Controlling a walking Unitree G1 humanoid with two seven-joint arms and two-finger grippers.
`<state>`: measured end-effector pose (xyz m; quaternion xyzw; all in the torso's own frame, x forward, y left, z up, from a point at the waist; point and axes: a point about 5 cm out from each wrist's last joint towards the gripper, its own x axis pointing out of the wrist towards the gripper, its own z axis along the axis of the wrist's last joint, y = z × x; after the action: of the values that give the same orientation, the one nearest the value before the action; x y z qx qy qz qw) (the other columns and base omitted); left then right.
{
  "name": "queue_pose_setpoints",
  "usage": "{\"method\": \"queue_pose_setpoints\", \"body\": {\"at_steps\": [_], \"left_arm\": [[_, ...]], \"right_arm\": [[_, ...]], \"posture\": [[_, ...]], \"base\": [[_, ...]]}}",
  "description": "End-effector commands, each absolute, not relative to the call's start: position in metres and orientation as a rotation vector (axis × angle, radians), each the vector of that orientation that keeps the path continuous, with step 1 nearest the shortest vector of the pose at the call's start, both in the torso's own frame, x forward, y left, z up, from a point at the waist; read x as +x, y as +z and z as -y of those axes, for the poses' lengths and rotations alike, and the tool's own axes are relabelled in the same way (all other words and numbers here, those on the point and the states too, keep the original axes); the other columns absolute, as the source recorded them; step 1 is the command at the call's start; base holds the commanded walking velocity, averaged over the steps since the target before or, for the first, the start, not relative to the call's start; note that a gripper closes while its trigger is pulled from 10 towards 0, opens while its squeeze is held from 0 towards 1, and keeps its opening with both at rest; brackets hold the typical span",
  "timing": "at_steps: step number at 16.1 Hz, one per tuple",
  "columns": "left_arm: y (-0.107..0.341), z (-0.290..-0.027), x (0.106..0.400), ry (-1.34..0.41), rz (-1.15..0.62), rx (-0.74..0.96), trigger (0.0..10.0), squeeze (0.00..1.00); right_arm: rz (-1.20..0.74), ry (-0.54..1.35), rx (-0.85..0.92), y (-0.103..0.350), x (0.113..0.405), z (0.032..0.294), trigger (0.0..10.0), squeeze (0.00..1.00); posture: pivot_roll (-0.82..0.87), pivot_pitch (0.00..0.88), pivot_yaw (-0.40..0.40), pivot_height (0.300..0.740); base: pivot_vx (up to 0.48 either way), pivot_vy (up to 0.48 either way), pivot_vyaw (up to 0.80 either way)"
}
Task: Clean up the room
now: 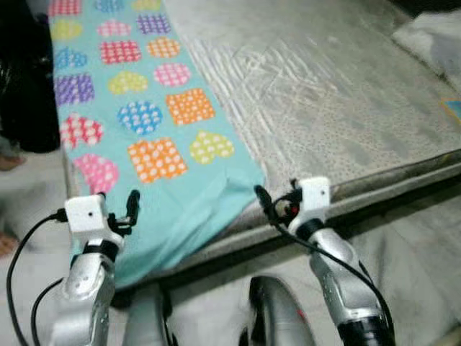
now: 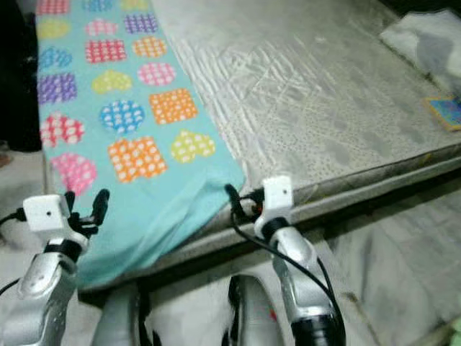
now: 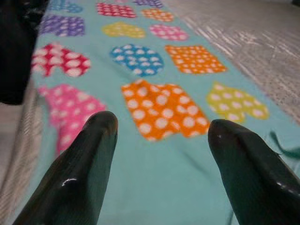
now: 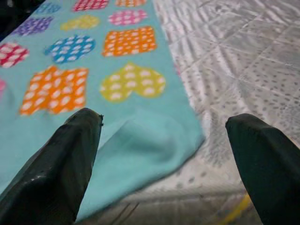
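Left eye view has the robot's two silver arms reaching up from the near edge toward a bed. The left gripper (image 1: 132, 205) hangs at the near end of a turquoise fleece blanket (image 1: 137, 108), just above the cloth where it drapes over the mattress edge; in the left wrist view its jaws stand spread wide, with nothing between them and the blanket's orange square patch lying beyond the gap. The right gripper (image 1: 264, 200) sits just beside the blanket's near right corner (image 4: 183, 136), at the mattress edge. In the right wrist view its jaws are likewise spread apart and empty, the corner of the blanket lying between and beyond the two black fingers (image 4: 61, 164), slightly rumpled against the quilted surface.

The blanket runs as a long strip along the left side of the bed, from the near edge away to the far end, printed with polka-dotted hearts and squares in orange, pink, blue, yellow and purple. To its right the bare grey quilted mattress (image 1: 338, 94) stretches out, shiny and creased. At the far right corner lies a pale bundle of bedding (image 1: 432, 36). Left of the bed, a dark shape (image 1: 25, 79) stands on the pale floor (image 1: 32, 194).
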<state>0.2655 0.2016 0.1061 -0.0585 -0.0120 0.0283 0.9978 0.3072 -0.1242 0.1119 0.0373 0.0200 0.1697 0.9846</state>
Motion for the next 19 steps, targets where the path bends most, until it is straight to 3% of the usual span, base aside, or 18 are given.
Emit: {"method": "queue_pose_setpoints", "body": {"at_steps": [1, 3, 9, 15, 19], "left_arm": [[0.1011, -0.1912, 0.2650, 0.033, 0.004, -0.125, 10.0, 0.00], [0.1007, -0.1915, 0.2654, 0.030, 0.002, -0.127, 10.0, 0.00], [0.0984, -0.1921, 0.2658, 0.037, -0.011, -0.137, 10.0, 0.00], [0.0976, -0.1927, 0.2632, 0.038, -0.021, -0.140, 10.0, 0.00], [0.0973, -0.1924, 0.2620, 0.035, -0.029, -0.140, 10.0, 0.00]], "right_arm": [[-0.066, 0.287, 0.070, 0.1048, 0.3044, 0.1416, 10.0, 0.00], [-0.055, 0.310, 0.060, 0.1061, 0.3042, 0.1389, 10.0, 0.00], [-0.064, 0.320, 0.063, 0.1045, 0.3039, 0.1384, 10.0, 0.00], [-0.101, 0.327, 0.076, 0.1013, 0.3041, 0.1387, 10.0, 0.00], [-0.107, 0.350, 0.056, 0.1012, 0.3033, 0.1370, 10.0, 0.00]], "posture": [[-0.09, 0.188, -0.074, 0.580], [-0.09, 0.190, -0.072, 0.580], [-0.09, 0.204, -0.073, 0.580], [-0.09, 0.222, -0.069, 0.580], [-0.08, 0.233, -0.069, 0.540]], "base": [[0.000, 0.000, 0.00], [0.000, 0.000, 0.00], [0.000, 0.000, 0.69], [0.000, 0.000, 0.00], [0.000, 0.000, 0.00]]}}
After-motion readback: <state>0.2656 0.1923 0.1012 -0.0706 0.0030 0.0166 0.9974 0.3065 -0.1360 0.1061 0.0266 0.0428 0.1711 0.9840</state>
